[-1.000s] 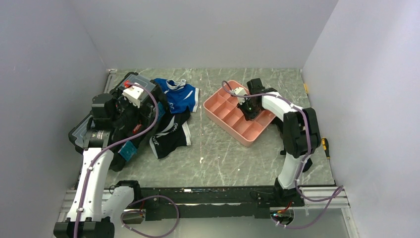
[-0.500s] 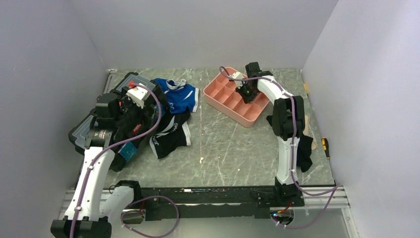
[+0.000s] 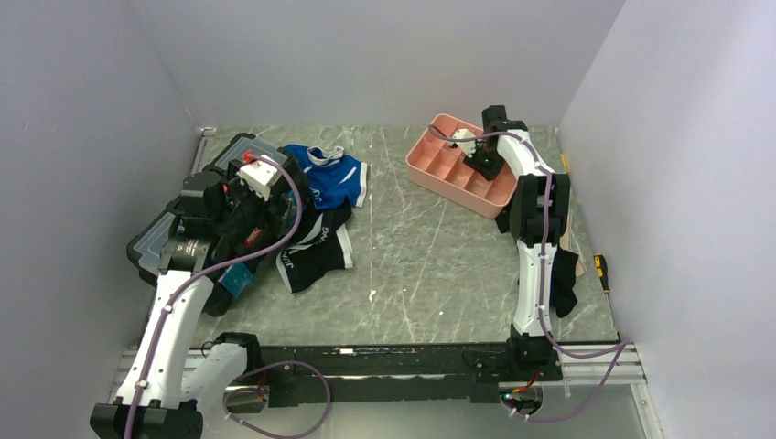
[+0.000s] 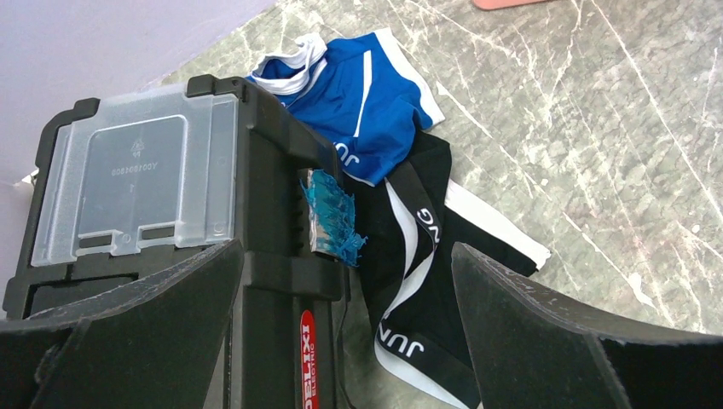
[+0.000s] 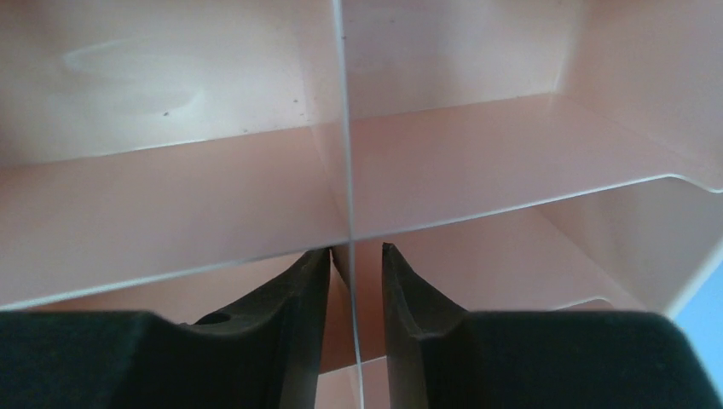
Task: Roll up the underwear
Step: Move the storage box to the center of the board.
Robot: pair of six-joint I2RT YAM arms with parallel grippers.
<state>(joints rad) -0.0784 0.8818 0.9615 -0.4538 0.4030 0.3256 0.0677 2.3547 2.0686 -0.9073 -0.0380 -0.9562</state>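
black fabric boxer briefs (image 4: 426, 281), white stripes, lie crumpled beside black toolbox (image 4: 273, 221), touching blue-and-white briefs (image 4: 367, 102). left gripper (image 4: 343, 256) hangs above, jaws wide, empty. right gripper (image 5: 351, 254) opens around divider of pink plastic tray (image 3: 437, 157), likely to clear rolling room.

black underwear (image 3: 316, 254) — white stripes, pink tray (image 3: 453, 190)

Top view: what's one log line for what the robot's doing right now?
left pincer open over black case | right pincer opening around pink tray divider | underwear unrolled, untouched
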